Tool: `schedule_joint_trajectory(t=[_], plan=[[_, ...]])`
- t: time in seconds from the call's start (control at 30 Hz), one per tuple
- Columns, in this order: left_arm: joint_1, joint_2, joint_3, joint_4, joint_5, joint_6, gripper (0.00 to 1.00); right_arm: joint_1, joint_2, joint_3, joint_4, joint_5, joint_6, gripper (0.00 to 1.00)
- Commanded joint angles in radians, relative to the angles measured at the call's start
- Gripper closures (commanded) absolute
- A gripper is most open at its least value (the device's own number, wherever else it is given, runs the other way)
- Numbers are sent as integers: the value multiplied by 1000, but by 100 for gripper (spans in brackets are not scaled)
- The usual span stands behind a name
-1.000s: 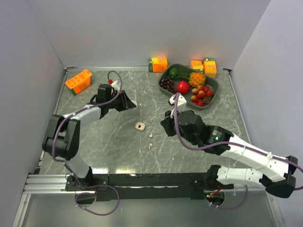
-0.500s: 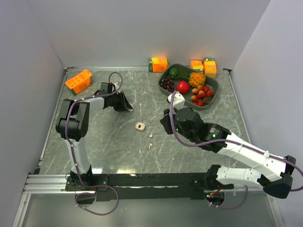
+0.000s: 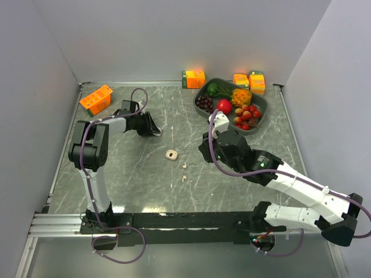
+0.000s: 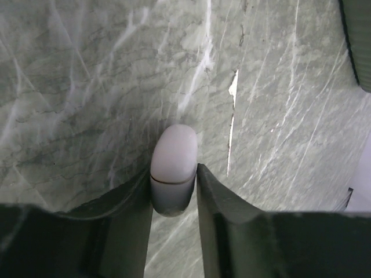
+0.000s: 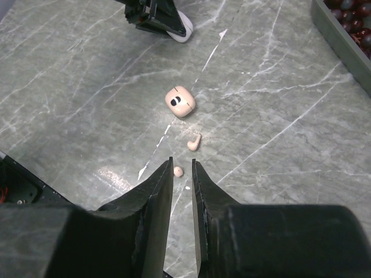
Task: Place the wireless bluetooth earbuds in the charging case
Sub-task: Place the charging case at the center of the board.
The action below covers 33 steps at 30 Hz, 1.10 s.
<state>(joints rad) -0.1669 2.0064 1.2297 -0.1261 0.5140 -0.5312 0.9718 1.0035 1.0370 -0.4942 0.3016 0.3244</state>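
Overhead, the dark tray (image 3: 264, 109) sits at 1 o'clock on the worktop (image 3: 127, 174). It holds dark grapes (image 3: 204, 103), a red round fruit (image 3: 224, 106), a spiky orange fruit (image 3: 241, 96), a green item and small red fruits. Orange cartons (image 3: 96, 98) stand at 10 o'clock, at 12 o'clock and behind the tray.

The beige case (image 5: 180, 101) lies near the worktop's centre, and its upper face shows two dark hollows. The white case (image 4: 173, 168) is closed, with its seam line visible. It stands between the fingers of the left pincer (image 4: 174, 171), which have opened around it and no longer grip it.

The right pincer (image 5: 182, 162) hangs above the worktop with its fingers a narrow gap apart, and it holds nothing. Two beige earbuds lie loose on the worktop:
- The stemmed earbud (image 5: 195, 141) is just beyond the fingertips, at 12 o'clock from them and at 5 o'clock from the beige case.
- The second earbud (image 5: 178, 171) shows in the gap between the fingers, resting on the surface below and not gripped.

Only the left wrist view shows the white case's seam. The right wrist view best shows the hollows in the beige case. The overhead view alone takes in the tray contents and cartons, and there the earbuds are only pale specks.
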Motion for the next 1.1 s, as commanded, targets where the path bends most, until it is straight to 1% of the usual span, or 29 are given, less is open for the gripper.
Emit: schedule_joint_trajectory(t=[0.0,0.17,0.27,0.3,0.33,0.6,0.7,0.73,0.77,0.8,0.83,0.87,0.9,0.93,0.97,1.0,1.03,1.07], plan=[[9,-11,-25,-70,-46,42,57,-19,-39,-3,29,-12,8,72],[13,-37,-62,-86,-81,50,52,-24,-49,-8,29,-19,13,71],[23,-54,-81,-92,-95,45,46,-25,-59,-14,28,-19,18,71],[29,-58,-81,-105,-100,45,31,-25,-63,-15,26,-19,21,71],[33,-66,-82,-115,-104,43,30,-25,-66,-20,26,-19,19,71],[99,-173,-147,-164,-176,43,28,-30,-85,-26,23,-15,21,69],[101,-283,-176,-199,-265,36,27,-31,-88,-25,20,-12,19,69],[99,-360,-180,-211,-287,34,25,-33,-88,-25,19,-6,18,69],[96,-406,-191,-228,-336,28,1,-33,-86,-26,17,-2,18,68],[74,-455,-197,-242,-366,27,3,-31,-83,-26,14,1,18,68],[48,-547,-200,-259,-423,30,4,-31,-80,-26,13,7,18,68],[11,-592,-203,-292,-524,33,4,-33,-77,-25,14,13,18,66],[-69,-632,-210,-306,-607,31,4,-33,-72,-32,23,19,19,66],[-110,-703,-229,-316,-662,7,4,-33,-71,-37,28,24,22,64],[-149,-740,-248,-319,-716,-15,4,-33,-65,-41,35,33,27,61],[-217,-774,-271,-314,-799,-42,4,-35,-62,-49,42,36,33,59],[-229,-835,-326,-302,-796,-123,4,-35,-59,-55,64,37,34,56],[-233,-865,-363,-281,-767,-171,4,-35,-49,-63,75,25,47,49]])
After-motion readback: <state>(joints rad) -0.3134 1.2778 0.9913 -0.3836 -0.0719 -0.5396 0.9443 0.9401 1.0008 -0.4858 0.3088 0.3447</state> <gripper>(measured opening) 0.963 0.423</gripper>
